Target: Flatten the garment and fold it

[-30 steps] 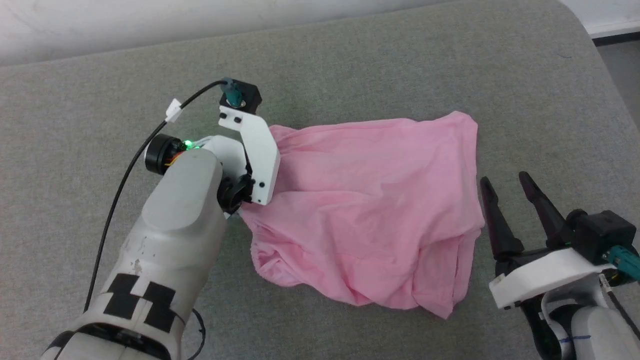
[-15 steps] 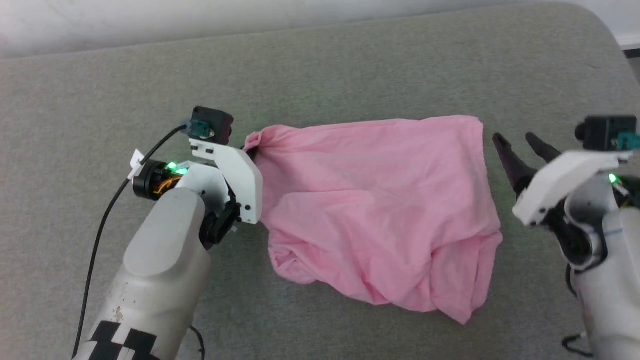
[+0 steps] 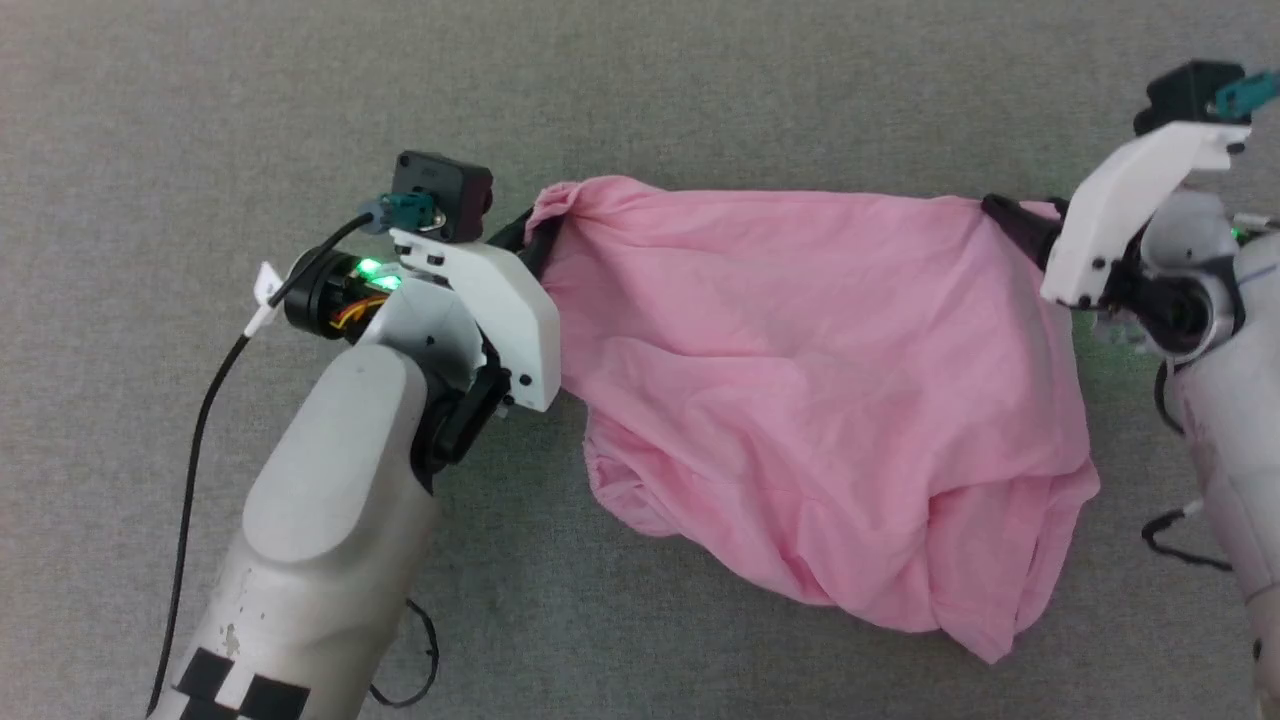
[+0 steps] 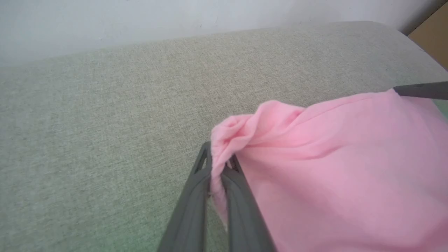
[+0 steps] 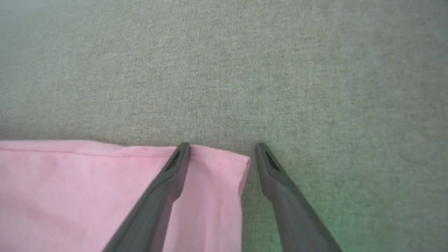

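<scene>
Right hand [image 5: 223, 147] reached garment [image 3: 800, 380] corner | right wrist view: jaws astride, apart

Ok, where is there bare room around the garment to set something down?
Bare grey surface lies beyond the far edge of the garment, left of the left gripper, and before its near edge. Crowded at both far corners: left gripper shut on one, open right gripper around the other.

Grey woven surface [image 3: 700, 80] (corner rounded) lies before a pale wall [image 4: 140, 21].
</scene>
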You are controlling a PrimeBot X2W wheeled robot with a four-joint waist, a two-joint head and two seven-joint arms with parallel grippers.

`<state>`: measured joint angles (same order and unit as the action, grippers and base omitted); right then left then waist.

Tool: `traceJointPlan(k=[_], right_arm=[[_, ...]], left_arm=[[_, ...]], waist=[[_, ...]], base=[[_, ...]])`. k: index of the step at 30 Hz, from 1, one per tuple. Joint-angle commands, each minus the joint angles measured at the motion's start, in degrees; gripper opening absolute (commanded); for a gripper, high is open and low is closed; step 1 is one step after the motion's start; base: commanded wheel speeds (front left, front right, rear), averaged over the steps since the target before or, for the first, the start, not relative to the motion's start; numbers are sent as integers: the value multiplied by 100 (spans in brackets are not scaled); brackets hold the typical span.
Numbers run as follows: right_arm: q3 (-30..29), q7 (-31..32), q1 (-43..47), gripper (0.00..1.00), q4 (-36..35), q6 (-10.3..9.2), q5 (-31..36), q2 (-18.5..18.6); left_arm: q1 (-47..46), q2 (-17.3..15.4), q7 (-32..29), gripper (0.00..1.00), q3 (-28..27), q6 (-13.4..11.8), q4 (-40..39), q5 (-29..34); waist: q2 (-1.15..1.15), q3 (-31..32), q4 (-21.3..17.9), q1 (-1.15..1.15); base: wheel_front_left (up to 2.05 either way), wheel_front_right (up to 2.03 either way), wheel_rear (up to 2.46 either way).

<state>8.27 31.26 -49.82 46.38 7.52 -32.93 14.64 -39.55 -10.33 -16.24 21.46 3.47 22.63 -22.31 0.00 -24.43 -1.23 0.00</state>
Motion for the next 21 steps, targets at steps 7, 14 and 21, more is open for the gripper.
traceJointPlan(k=[7, 14, 21], right_arm=[[522, 923, -104, 0, 696, -3, -136, -188], [872, -622, -499, 0, -142, -3, 55, 185], [380, -2315, -1453, 0, -306, -3, 391, 282]], left_arm=[[280, -129, -114, 0, -39, -91, -336, -87], [36, -328, 54, 0, -334, -172, -506, -184], [-1268, -420, 457, 0, -779, -241, -27, -251]], waist=[[0, -102, 41, 0], [0, 213, -36, 0], [0, 466, -136, 0]], base=[[0, 0, 0], [0, 0, 0], [0, 0, 0]])
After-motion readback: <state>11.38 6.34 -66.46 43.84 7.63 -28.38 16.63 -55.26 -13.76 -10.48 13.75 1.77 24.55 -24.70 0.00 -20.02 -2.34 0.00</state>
